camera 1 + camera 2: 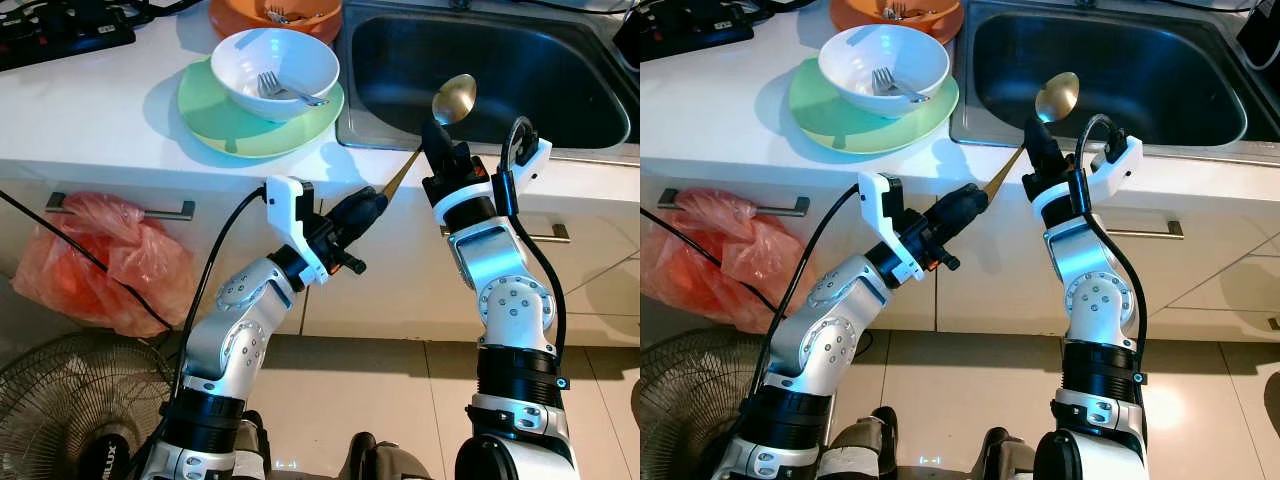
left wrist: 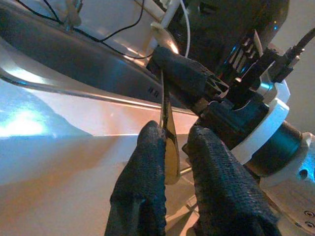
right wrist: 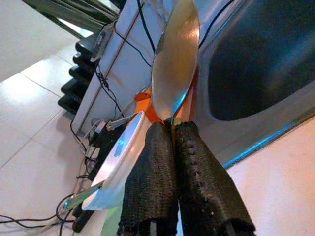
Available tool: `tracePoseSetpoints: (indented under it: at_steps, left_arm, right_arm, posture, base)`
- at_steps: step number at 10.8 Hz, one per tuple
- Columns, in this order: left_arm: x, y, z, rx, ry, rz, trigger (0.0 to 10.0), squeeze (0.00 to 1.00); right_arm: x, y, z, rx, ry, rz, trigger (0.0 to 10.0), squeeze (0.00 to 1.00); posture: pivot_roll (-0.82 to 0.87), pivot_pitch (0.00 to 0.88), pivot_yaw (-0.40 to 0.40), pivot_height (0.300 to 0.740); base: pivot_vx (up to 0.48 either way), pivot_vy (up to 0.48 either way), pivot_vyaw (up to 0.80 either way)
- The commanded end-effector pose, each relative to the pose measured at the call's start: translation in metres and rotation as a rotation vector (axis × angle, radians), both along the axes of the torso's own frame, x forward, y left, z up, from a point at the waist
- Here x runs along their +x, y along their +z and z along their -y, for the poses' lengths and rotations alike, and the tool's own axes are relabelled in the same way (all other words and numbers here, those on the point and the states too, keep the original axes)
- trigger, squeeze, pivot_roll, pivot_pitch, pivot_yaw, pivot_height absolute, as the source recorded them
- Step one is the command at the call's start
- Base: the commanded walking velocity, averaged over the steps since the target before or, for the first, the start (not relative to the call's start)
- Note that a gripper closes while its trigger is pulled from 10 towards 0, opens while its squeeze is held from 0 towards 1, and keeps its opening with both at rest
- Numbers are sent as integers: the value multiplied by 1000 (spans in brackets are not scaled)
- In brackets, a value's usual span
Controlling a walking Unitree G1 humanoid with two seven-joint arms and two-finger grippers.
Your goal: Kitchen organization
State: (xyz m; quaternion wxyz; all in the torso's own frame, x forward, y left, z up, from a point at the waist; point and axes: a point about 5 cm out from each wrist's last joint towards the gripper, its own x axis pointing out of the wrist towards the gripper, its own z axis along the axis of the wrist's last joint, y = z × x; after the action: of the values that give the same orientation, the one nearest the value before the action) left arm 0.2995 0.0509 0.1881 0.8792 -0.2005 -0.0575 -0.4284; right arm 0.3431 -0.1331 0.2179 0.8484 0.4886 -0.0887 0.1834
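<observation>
Right pincer clamps one gold spoon point(image 1: 452, 98) at the neck under the bowl, left pincer point(image 1: 372, 206) open around the handle end, at the sink's point(image 1: 590, 150) near rim. Looks like a handover; release one side only once the other holds firm. White bowl point(image 1: 240, 55) on green plate point(image 1: 200, 110), far left on the table point(image 1: 90, 110), holds a fork point(image 1: 285, 90).

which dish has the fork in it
The white bowl, stacked on the green plate; a fork lies inside it. The green plate beneath holds just that bowl.
</observation>
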Motion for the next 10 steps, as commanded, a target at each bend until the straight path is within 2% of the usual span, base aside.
tracePoseSetpoints:
  at_steps: [1,2,3,5,8,9,10]
  left_arm:
    - [-3,4,6,8,-30,31,10000,1000]
    - [-3,3,5,13,-20,32,10000,1000]
    - [-3,2,5,19,-18,32,10000,0]
    - [-5,0,6,22,-34,28,10000,0]
    - [-6,-2,6,50,-30,31,10000,0]
    - [-4,-4,5,90,-3,45,10000,0]
    - [-3,-4,5,103,7,51,10000,0]
  right_arm:
    - [0,-1,4,7,-16,-11,0,0]
    - [1,0,6,14,-25,-14,0,0]
    - [2,0,7,20,-31,-15,0,0]
    - [5,6,15,47,-70,-12,0,0]
    - [16,22,41,44,-196,5,0,0]
    - [19,31,50,20,-252,22,10000,0]
    - [21,38,55,6,-282,42,10000,0]
  posture:
    - [181,207,-65,740]
    - [181,207,-65,740]
    - [182,207,-65,740]
    - [178,204,-65,740]
    - [180,198,-68,740]
    - [180,195,-69,740]
    - [180,195,-69,740]
  base:
    - [0,0,0]
    - [0,0,0]
    - [0,0,0]
    - [0,0,0]
    - [0,0,0]
    - [0,0,0]
    - [0,0,0]
